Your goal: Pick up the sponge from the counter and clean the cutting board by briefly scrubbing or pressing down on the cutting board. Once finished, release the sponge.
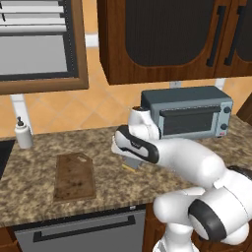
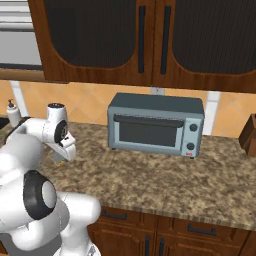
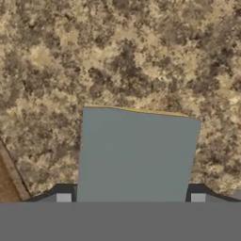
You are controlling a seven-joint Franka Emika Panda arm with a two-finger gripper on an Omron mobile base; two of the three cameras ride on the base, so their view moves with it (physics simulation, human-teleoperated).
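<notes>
The sponge (image 3: 136, 155) shows its grey-blue top with a thin yellow edge, and my gripper (image 3: 131, 198) is shut on it, one fingertip (image 3: 63, 197) at each side. From the left base view the gripper (image 1: 130, 163) points down over the middle of the speckled counter (image 1: 29, 192), with a bit of the yellow sponge (image 1: 130, 167) below the hand. The dark brown cutting board (image 1: 74, 177) lies flat to the left of the hand, apart from it. A corner of the cutting board (image 3: 7, 186) shows at the lower left of the hand view.
A grey toaster oven (image 1: 189, 113) stands at the back of the counter, right of the hand. A white soap dispenser (image 1: 22, 134) stands at the back left. A knife block (image 2: 248, 135) sits at the far right. Dark wall cabinets hang above.
</notes>
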